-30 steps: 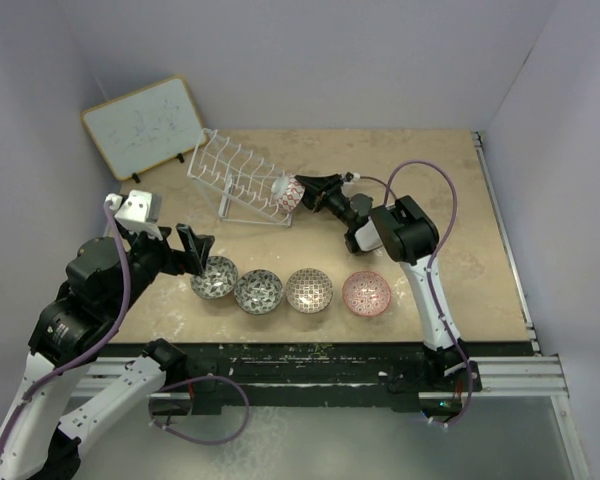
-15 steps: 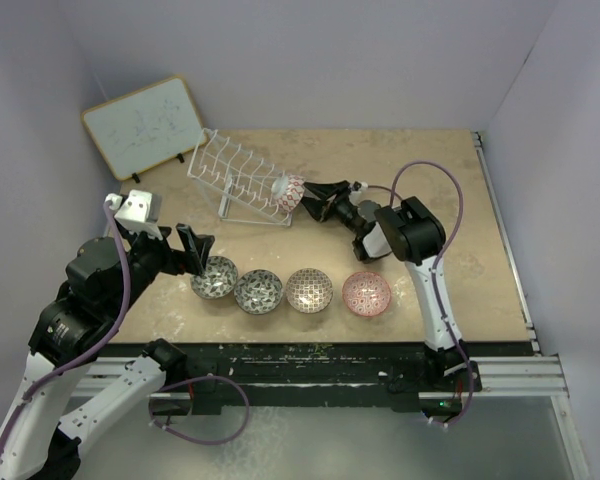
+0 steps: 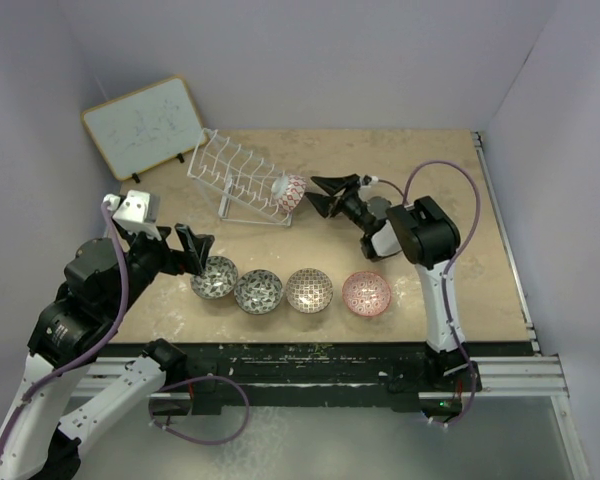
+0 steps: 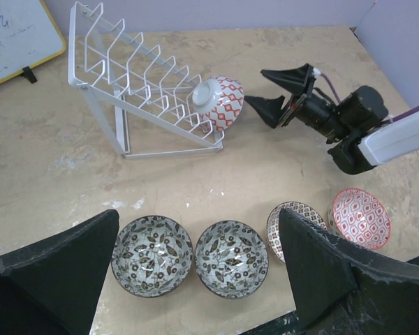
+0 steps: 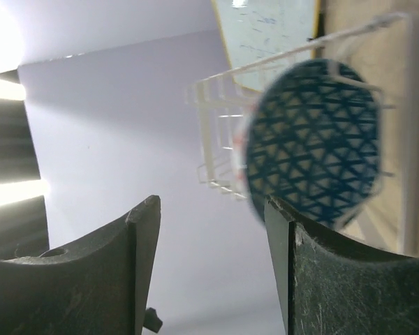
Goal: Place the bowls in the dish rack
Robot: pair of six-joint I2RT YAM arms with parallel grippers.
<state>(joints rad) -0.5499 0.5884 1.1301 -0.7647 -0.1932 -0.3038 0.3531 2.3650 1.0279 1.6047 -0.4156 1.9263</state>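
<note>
One bowl (image 3: 290,192), red-patterned outside, blue inside, on edge at low end of dish rack (image 3: 230,170). Position: just ahead of right gripper (image 3: 314,192) fingertips, blue inside facing gripper, not between fingers. Right gripper released, jaws part open, small gap to bowl rim.

Four more in row on table (image 3: 460,220): first grey-black bowl (image 3: 216,277) just below left gripper (image 3: 196,250) fingertips; second grey-black bowl (image 3: 259,291), beige-brown bowl (image 3: 309,289), pink-red bowl (image 3: 366,293) progressively farther to its right. Left gripper spread wide, holding nothing.

White wire dish rack (image 4: 143,73), two grey-black leaf-patterned bowls (image 4: 152,255), beige-brown bowl (image 3: 309,290), pink-red lattice bowl (image 4: 361,218), racked bowl (image 5: 311,143) blue-triangled inside
</note>
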